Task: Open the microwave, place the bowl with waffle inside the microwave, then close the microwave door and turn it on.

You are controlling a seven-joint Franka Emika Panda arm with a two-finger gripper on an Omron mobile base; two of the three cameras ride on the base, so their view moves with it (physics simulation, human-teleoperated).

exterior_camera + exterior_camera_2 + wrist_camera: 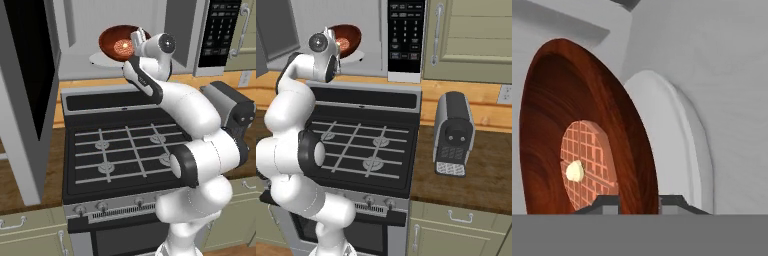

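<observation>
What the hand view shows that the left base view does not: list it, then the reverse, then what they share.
Hand view: the waffle's grid and pale centre up close, and the gripper with its fingertips either side of the bowl's rim.
Left base view: the stove, the keypad panel, the swung-open microwave door, the coffee machine.
Both: the tilted bowl with the waffle, over the white turntable inside the microwave.
</observation>
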